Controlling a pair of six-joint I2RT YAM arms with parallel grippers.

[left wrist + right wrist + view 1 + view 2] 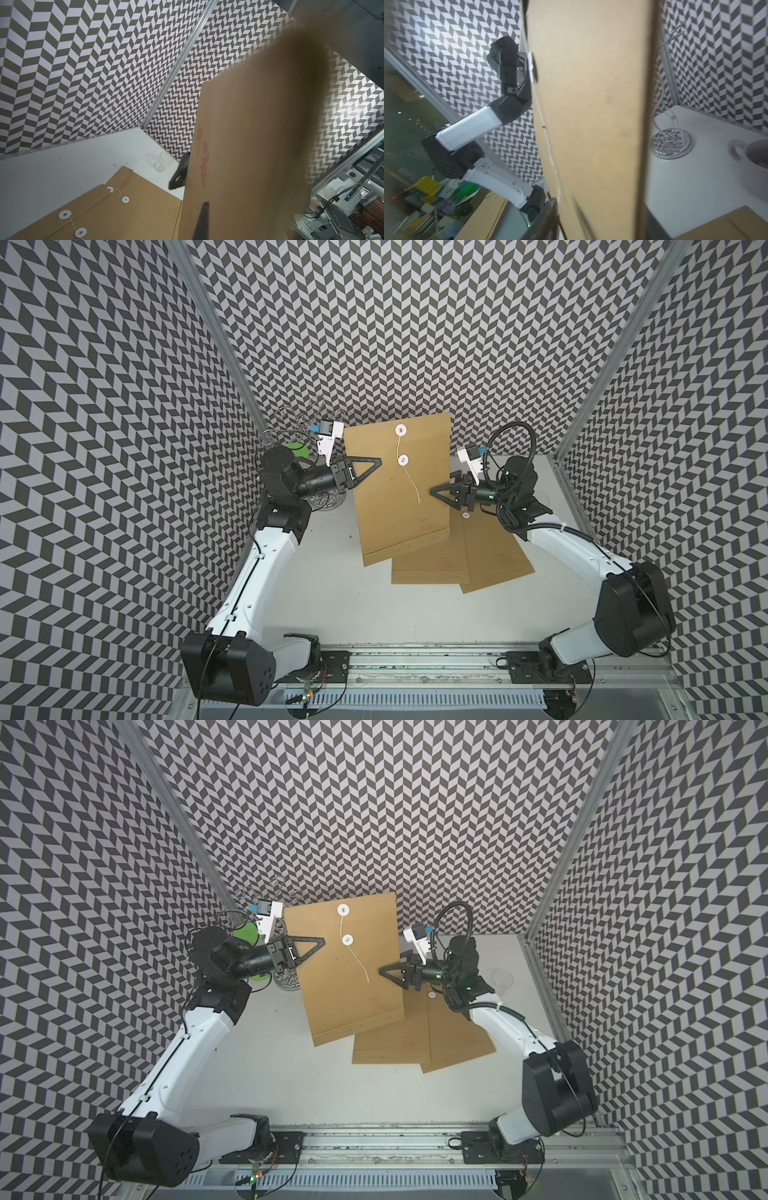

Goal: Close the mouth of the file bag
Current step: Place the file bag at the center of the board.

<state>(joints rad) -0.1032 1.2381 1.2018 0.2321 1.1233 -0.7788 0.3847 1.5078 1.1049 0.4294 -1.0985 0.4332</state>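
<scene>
white table [332,605], chevron walls [415,323], left gripper [376,460] clamping raised file bag [399,514], right gripper [434,490] hold unclear

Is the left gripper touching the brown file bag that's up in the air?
Touching. In the left wrist view, the file bag sits pinched by the left gripper, one finger on each face.
</scene>
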